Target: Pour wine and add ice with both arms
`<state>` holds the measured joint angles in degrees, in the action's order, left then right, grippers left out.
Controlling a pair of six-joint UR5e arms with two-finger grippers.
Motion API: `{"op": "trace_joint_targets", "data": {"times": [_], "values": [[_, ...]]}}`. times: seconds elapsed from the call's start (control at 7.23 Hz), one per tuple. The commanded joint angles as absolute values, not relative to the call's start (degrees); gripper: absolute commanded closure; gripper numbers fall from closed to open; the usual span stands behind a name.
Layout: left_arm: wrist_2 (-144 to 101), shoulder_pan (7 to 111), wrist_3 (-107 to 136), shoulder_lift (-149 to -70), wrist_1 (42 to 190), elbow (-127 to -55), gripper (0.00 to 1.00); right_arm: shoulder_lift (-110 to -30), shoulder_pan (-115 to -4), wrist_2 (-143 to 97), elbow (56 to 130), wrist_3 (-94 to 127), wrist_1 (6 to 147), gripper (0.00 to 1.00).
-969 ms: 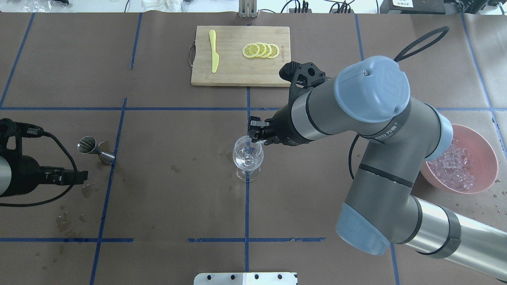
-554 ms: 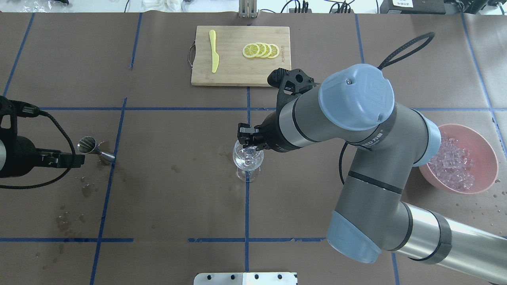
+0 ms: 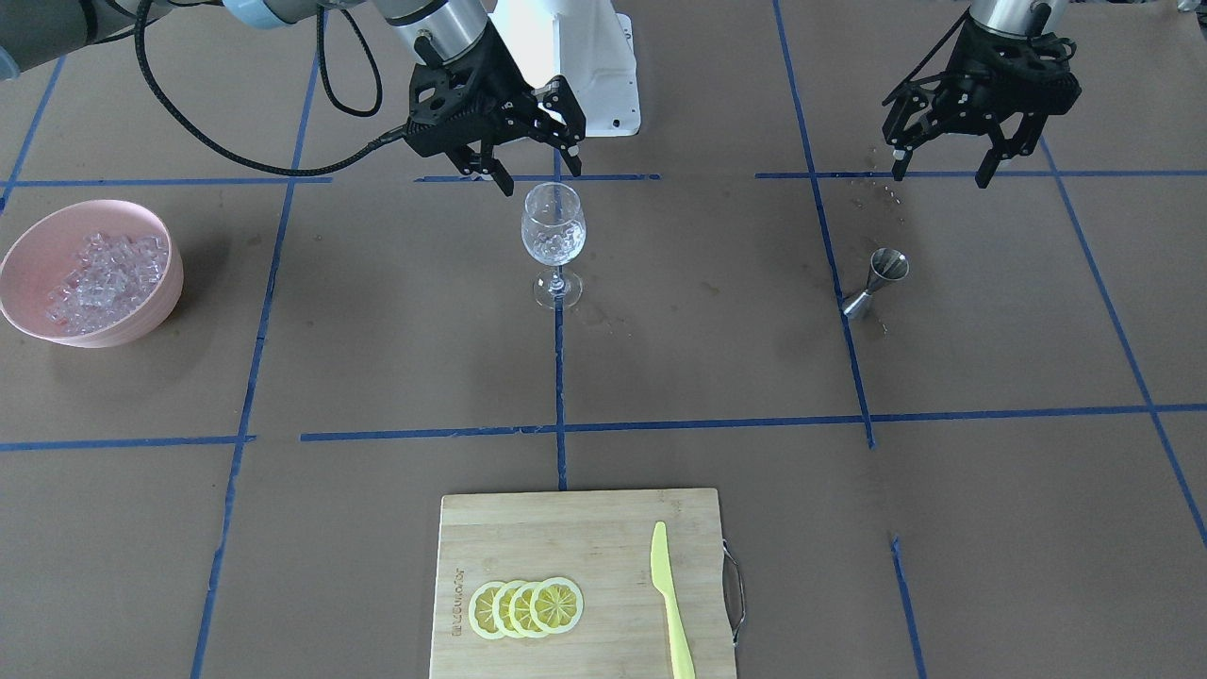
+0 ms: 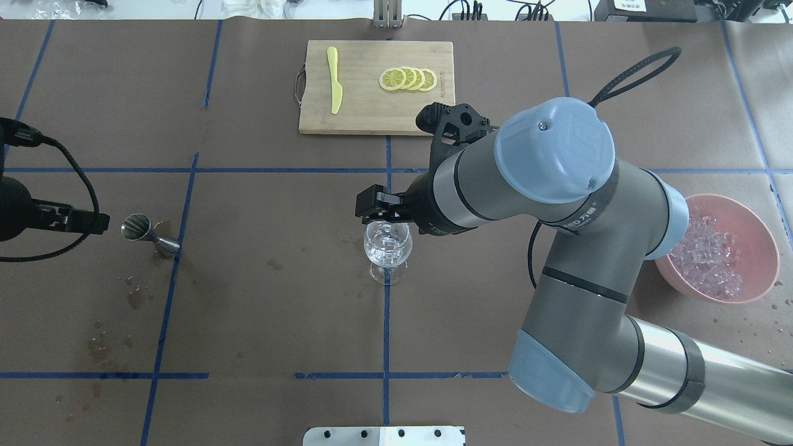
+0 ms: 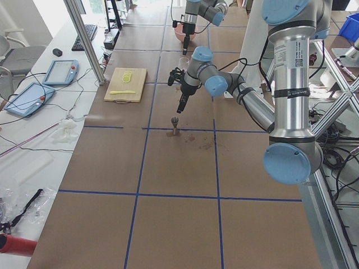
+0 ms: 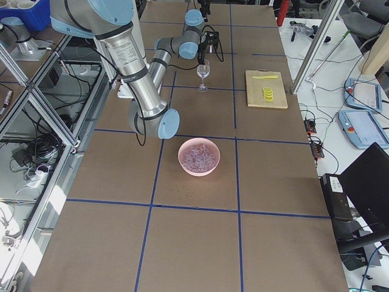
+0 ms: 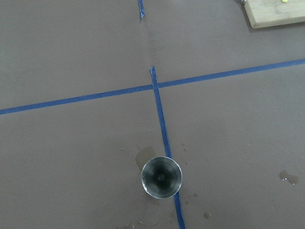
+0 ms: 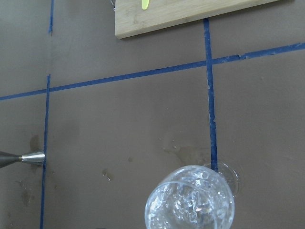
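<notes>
The robot's right pincer (image 3: 528,168), its fingers spread apart and holding nothing, hangs just above the rim of a wine glass (image 3: 553,236) that stands upright on a blue tape line near the middle of the brown counter (image 3: 377,330). Glassy cubes of ice (image 8: 190,205) lie in the bowl of the glass, as the right wrist view shows from above. The main heap of ice (image 3: 99,278) sits in a pink bowl (image 3: 28,245) well apart from the glass, toward the robot's right end of the counter.

On the robot's left side, the left pincer (image 3: 940,170) hovers over the counter with its fingers also apart and empty. A small metal measuring cup (image 3: 877,281) stands near it, on another tape line, its open mouth facing up in the left wrist view, with wet spots (image 7: 145,156) on the paper around it.

Across the counter from the robot lies a wooden cutting board (image 3: 585,528). On it are four overlapping lemon slices (image 3: 526,606) and, beside them, a pale yellow knife (image 3: 671,604).
</notes>
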<state>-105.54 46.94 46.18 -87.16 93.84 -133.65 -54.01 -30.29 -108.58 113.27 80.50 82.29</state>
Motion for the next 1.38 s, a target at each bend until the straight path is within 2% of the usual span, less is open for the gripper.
{"op": "trace_joint_targets", "data": {"times": [0.0,0.28,0.69,0.97,1.25], "values": [[-107.31,54.54,34.69,-96.72,80.65,-132.72,0.00,-54.31,-32.68,-109.76,114.60,79.72,86.46,0.00],[-114.91,62.97,24.67,-100.36,80.16,-126.16,0.00,-55.10,-36.36,-112.22,116.10,74.66,92.35,0.00],[-125.66,74.68,13.04,-101.08,83.31,-110.52,0.00,-63.34,-49.60,-121.08,114.18,55.98,93.95,0.00],[-125.77,80.48,5.22,-100.37,83.23,-105.06,0.00,-67.30,-58.50,-126.11,109.70,37.62,99.90,0.00],[-127.26,84.01,4.83,-99.85,83.32,-100.30,0.00,-71.51,-64.57,-126.21,108.29,21.44,106.40,0.00]]}}
